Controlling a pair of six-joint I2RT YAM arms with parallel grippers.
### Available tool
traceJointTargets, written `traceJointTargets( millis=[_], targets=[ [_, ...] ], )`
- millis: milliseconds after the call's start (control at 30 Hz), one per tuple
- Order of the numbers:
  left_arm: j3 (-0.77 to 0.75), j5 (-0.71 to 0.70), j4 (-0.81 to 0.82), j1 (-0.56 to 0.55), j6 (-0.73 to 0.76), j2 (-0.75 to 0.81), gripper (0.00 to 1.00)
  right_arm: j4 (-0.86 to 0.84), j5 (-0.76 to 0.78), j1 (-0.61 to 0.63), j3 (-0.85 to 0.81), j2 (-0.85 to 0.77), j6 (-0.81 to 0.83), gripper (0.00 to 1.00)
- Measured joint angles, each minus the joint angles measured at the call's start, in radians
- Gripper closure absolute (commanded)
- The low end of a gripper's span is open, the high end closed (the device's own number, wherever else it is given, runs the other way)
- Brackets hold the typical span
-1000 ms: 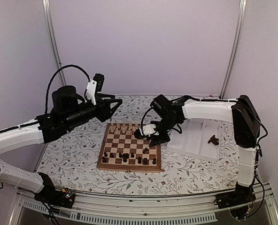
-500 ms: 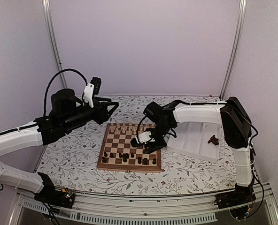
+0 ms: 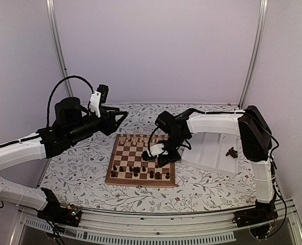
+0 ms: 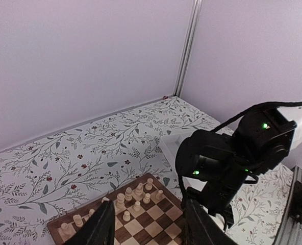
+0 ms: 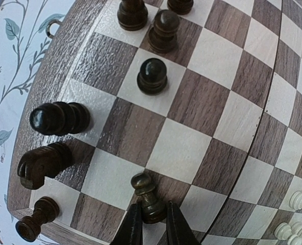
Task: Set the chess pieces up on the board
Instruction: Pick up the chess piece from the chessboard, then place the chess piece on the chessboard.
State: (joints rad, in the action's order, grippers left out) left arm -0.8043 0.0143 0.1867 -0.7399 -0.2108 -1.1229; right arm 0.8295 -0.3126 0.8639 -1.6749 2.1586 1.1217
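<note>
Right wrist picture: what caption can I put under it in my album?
Right gripper pinching a small dark brown wooden pawn over the brown-and-tan checkered wooden chessboard, beside other dark chessmen.

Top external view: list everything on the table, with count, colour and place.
Board: one, brown and tan squares, table centre.
Dark chess pieces: about a dozen, near-black, board's near rows.
Loose dark pieces: a few, in the tray.
Pale pieces: several, cream, board's far edge.
Tray: one, white, right of board.
Left claw: black, open, raised beyond board's far-left.
Right claw: black, shut on a dark piece lying on the board.
</note>
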Motion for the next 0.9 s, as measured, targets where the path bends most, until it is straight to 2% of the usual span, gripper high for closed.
traceJointTargets(
  millis=[167, 267, 367, 533, 700, 900],
  targets=[
    [0.006, 0.005, 0.006, 0.002, 0.000, -0.005, 0.51, 0.000, -0.050, -0.035, 0.000, 0.000, -0.037, 0.91],
    [0.041, 0.027, 0.045, 0.002, -0.008, -0.014, 0.52, -0.007, -0.153, -0.087, 0.000, -0.013, -0.091, 0.91],
    [0.076, 0.058, 0.097, 0.002, -0.034, -0.042, 0.52, -0.027, -0.266, -0.190, 0.002, -0.053, -0.158, 0.91],
    [0.081, 0.102, 0.181, -0.018, -0.069, -0.138, 0.52, -0.098, -0.438, -0.311, 0.048, -0.179, -0.267, 0.91],
    [0.027, 0.146, 0.219, -0.062, -0.078, -0.275, 0.52, -0.139, -0.563, -0.298, 0.089, -0.269, -0.340, 0.90],
    [-0.068, 0.208, 0.253, -0.096, -0.079, -0.391, 0.52, -0.157, -0.642, -0.281, 0.123, -0.282, -0.382, 0.90]
  ],
)
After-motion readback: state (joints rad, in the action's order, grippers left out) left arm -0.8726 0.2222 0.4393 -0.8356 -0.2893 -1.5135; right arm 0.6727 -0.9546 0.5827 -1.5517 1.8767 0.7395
